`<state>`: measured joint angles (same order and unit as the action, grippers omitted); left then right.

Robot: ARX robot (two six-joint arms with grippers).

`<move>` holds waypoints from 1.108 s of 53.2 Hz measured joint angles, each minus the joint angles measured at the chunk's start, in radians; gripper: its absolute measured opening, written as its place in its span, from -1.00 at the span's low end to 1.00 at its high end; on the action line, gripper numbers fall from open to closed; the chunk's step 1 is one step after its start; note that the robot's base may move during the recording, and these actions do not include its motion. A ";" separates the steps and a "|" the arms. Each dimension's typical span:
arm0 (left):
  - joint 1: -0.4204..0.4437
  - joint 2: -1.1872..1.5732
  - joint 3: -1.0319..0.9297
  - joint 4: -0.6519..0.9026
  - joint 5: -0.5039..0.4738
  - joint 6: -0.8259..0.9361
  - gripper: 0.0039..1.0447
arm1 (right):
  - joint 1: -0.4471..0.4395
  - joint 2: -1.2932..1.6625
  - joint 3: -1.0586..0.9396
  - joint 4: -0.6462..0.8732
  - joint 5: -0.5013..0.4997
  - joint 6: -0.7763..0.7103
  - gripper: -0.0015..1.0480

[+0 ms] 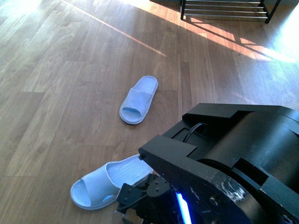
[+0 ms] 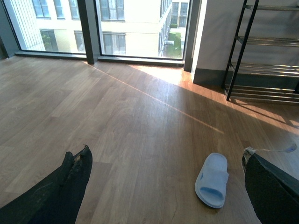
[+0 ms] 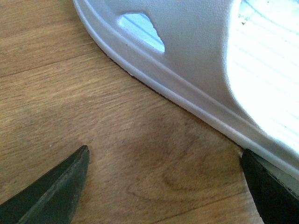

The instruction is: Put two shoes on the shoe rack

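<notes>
The two shoes are pale blue slide sandals, not sneakers. One sandal (image 1: 138, 100) lies mid-floor; it also shows in the left wrist view (image 2: 212, 179). The other sandal (image 1: 110, 182) lies near me and fills the right wrist view (image 3: 205, 60). My right gripper (image 3: 163, 186) is open, low over the floor right beside this sandal's sole edge; it shows in the front view (image 1: 125, 205). My left gripper (image 2: 168, 186) is open and empty, held above the floor, well apart from the far sandal. The shoe rack (image 1: 224, 9) stands at the far right, empty (image 2: 266, 70).
Bare wooden floor (image 1: 70, 70) all round. My right arm's black body (image 1: 233, 163) fills the lower right of the front view. A white wall (image 2: 215, 37) lies beyond the rack, with large windows to the left.
</notes>
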<state>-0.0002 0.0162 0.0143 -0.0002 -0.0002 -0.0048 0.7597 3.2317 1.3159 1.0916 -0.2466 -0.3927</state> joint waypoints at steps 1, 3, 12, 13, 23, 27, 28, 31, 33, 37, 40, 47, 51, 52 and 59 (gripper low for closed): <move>0.000 0.000 0.000 0.000 0.000 0.000 0.83 | -0.001 -0.002 0.003 -0.006 -0.002 -0.003 0.82; 0.000 0.000 0.000 0.000 0.000 0.000 0.83 | -0.004 -0.006 0.011 -0.018 -0.006 -0.015 0.82; 0.000 0.000 0.000 0.000 0.000 0.000 0.83 | -0.026 -0.012 0.022 -0.016 -0.019 -0.048 0.82; 0.000 0.000 0.000 0.000 0.000 0.000 0.83 | -0.028 -0.013 0.022 -0.015 -0.020 -0.052 0.82; 0.000 0.000 0.000 0.000 0.000 0.000 0.83 | -0.074 -0.072 -0.030 -0.099 -0.042 -0.164 0.82; 0.000 0.000 0.000 0.000 0.000 0.000 0.83 | -0.090 -0.097 -0.055 -0.154 -0.063 -0.219 0.82; 0.000 0.000 0.000 0.000 0.000 0.000 0.83 | -0.094 -0.103 -0.062 -0.166 -0.069 -0.231 0.82; 0.000 0.000 0.000 0.000 0.000 0.000 0.83 | -0.101 -0.114 -0.080 -0.180 -0.084 -0.275 0.82; 0.000 0.000 0.000 0.000 0.000 0.000 0.83 | -0.100 -0.114 -0.088 -0.163 -0.082 -0.291 0.82; 0.000 0.000 0.000 0.000 0.000 0.000 0.83 | -0.090 -0.113 -0.082 -0.137 -0.066 -0.299 0.82; 0.000 0.000 0.000 0.000 0.000 0.000 0.83 | -0.077 -0.113 -0.063 -0.119 -0.053 -0.276 0.82; 0.000 0.000 0.000 0.000 0.000 0.000 0.83 | -0.044 -0.118 -0.046 -0.093 -0.050 -0.193 0.82; 0.000 0.000 0.000 0.000 0.000 0.000 0.83 | -0.027 -0.121 -0.047 -0.092 -0.054 -0.170 0.82; 0.000 0.000 0.000 0.000 0.000 0.000 0.83 | -0.023 -0.122 -0.044 -0.093 -0.053 -0.167 0.82; 0.000 0.000 0.000 0.000 0.000 0.000 0.83 | 0.003 -0.116 0.008 -0.120 -0.036 -0.139 0.82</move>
<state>-0.0002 0.0162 0.0143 -0.0006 -0.0002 -0.0048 0.7628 3.1161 1.3235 0.9718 -0.2829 -0.5320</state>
